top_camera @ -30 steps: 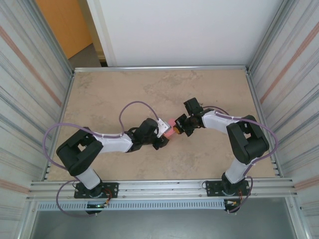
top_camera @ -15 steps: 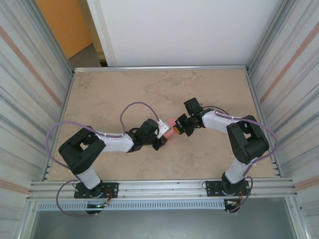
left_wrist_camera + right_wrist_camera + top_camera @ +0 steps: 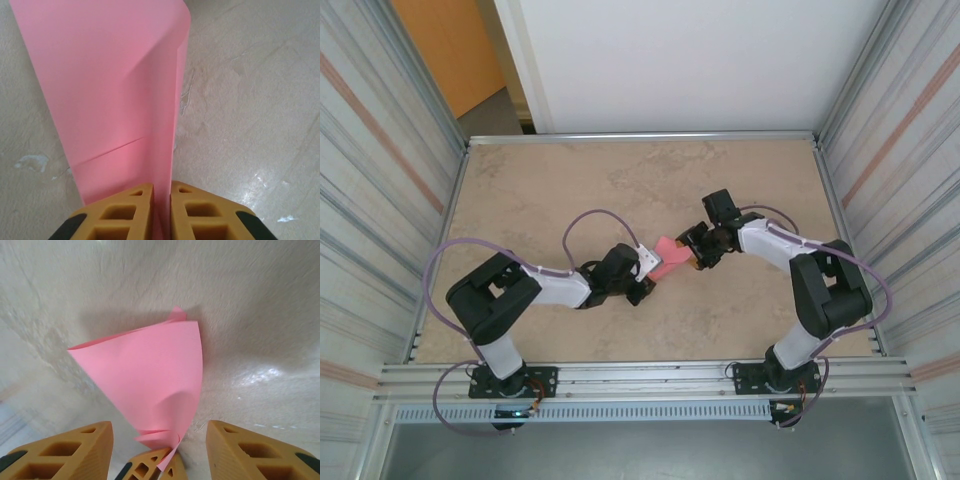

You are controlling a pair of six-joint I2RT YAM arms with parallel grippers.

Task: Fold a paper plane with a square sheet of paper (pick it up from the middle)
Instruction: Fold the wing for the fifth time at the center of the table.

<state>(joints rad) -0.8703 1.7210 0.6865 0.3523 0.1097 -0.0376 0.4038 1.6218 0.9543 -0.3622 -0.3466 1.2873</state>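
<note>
The pink sheet of paper [image 3: 669,256] is folded over on itself along a long crease and stands up off the table at mid-table. My left gripper [image 3: 652,271] is shut on its lower folded edge; in the left wrist view the yellow fingers [image 3: 130,210] pinch the paper [image 3: 110,95], which rises away from them. My right gripper [image 3: 694,252] is just right of the paper and open. In the right wrist view its fingers [image 3: 75,450] stand wide apart on either side of the paper [image 3: 145,365], not touching it, with the left gripper's fingertips [image 3: 150,467] low between them.
The beige stone-look table [image 3: 570,190] is boxed in by corrugated metal walls [image 3: 380,200] left and right and a rail along the back [image 3: 640,136]. Both arms reach in from their bases at the near edge, cables looping above them.
My right gripper opened, let go of the paper and drew back to the right. My left gripper closed on the paper, which now stretches out longer between the two.
</note>
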